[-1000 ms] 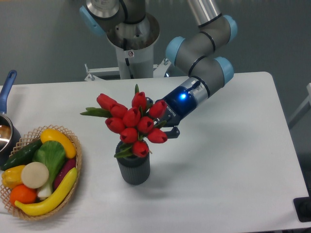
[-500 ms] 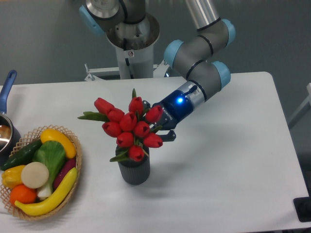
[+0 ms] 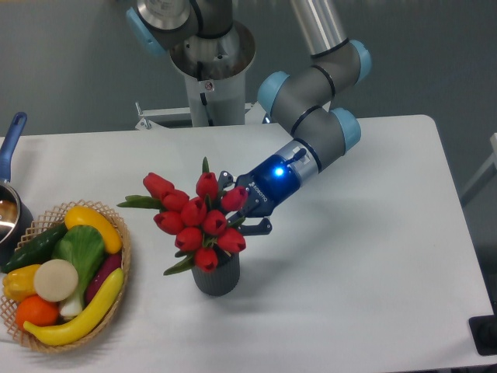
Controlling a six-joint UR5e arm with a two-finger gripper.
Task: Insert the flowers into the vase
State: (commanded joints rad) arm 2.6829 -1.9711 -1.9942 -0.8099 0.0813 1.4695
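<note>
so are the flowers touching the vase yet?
Touching. The fixed camera shows the flowers with their lowest buds and a leaf lying right over the rim of the vase, no gap visible. The gripper is at the bunch.

Vase (image 3: pixel 216 276) standing near the middle of the bench (image 3: pixel 373 264), toward the front. Flowers (image 3: pixel 194 221) directly above the vase mouth, heads spreading wider than the rim and leaning left. End effector (image 3: pixel 247 208) just right of the bunch, reaching in from behind and to the right; jaws partly hidden behind the heads. Basket (image 3: pixel 116 268) at the front left, well apart from the vase, holding assorted produce. Pot (image 3: pixel 9 210) at the far left edge, behind the basket, handle pointing back. Arm base (image 3: pixel 210 54) behind the bench, behind the vase.
</note>
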